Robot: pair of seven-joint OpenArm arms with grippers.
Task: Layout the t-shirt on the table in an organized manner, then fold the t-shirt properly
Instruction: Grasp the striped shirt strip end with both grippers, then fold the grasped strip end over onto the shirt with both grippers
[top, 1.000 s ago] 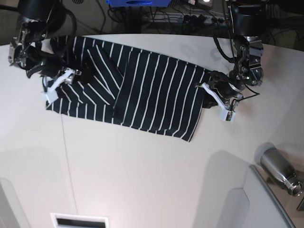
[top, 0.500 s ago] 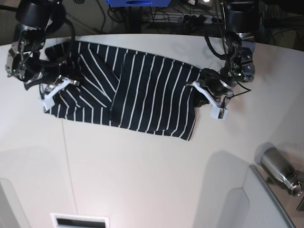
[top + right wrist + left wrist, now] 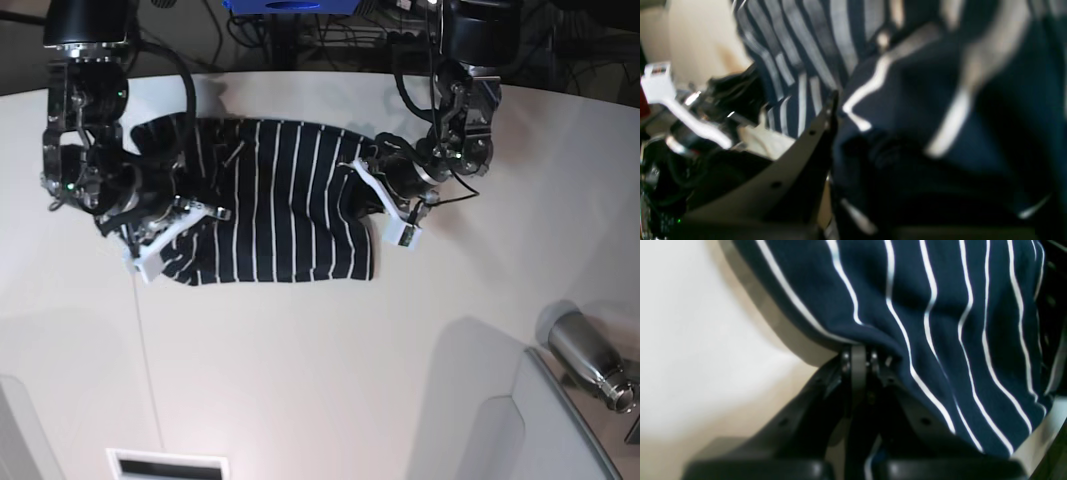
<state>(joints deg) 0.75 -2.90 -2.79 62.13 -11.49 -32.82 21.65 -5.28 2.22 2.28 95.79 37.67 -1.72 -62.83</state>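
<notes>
The navy white-striped t-shirt [image 3: 280,210] lies bunched on the white table [image 3: 320,340], pulled in from both ends. On the base view's right, my left gripper [image 3: 365,180] is shut on the shirt's edge. The left wrist view shows its jaws pinched together [image 3: 858,353] with striped cloth [image 3: 940,306] draped over them. My right gripper [image 3: 205,212], on the base view's left, holds the other end. Its view is blurred: cloth [image 3: 940,100] is gathered against one finger [image 3: 820,126] and hides the other finger.
A steel bottle [image 3: 590,360] lies at the lower right beside a grey panel [image 3: 560,430]. Cables and a blue object [image 3: 290,5] sit beyond the table's far edge. A thin seam line [image 3: 145,350] runs down the tabletop. A white slotted piece [image 3: 168,465] is at the front.
Both arms have moved toward each other, dragging the shirt's ends inward. The shirt was spread wide and is now shorter and bunched. The right gripper has closed on the cloth.
</notes>
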